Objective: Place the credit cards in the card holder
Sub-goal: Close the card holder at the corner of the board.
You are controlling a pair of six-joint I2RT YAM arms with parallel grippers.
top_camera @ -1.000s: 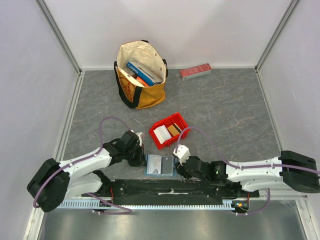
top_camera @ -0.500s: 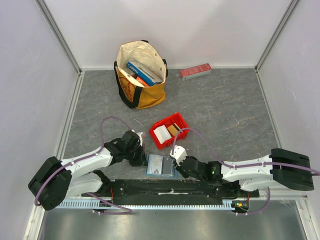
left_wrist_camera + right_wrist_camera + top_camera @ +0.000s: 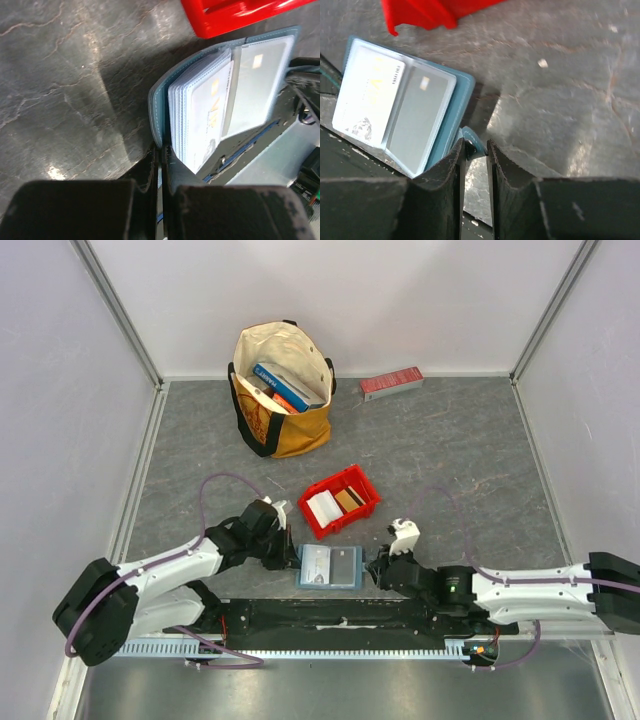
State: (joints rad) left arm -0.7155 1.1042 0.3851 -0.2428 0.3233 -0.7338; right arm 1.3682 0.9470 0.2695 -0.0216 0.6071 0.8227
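The teal card holder (image 3: 330, 566) lies open near the table's front edge, its clear sleeves showing a white card (image 3: 205, 115) and a grey one (image 3: 417, 115). My left gripper (image 3: 288, 556) is shut on the holder's left cover (image 3: 157, 107); its jaws (image 3: 163, 152) are pressed together on the teal edge. From the right, my right gripper (image 3: 374, 568) is slightly open around the small closure tab (image 3: 476, 141), which bridges its narrow jaws. More credit cards, one white (image 3: 322, 506) and one tan (image 3: 348, 499), lie in the red bin (image 3: 365, 480) just behind the holder.
A tan tote bag (image 3: 283, 390) with books stands at the back. A long red box (image 3: 391, 383) lies by the back wall. The arms' black base rail (image 3: 330, 615) runs just in front of the holder. The red bin's corner (image 3: 430, 12) is close behind the holder.
My right gripper has narrowed onto the closure tab and drawn back to the right. The holder now lies wider open and a little further right. The left gripper has kept its hold.
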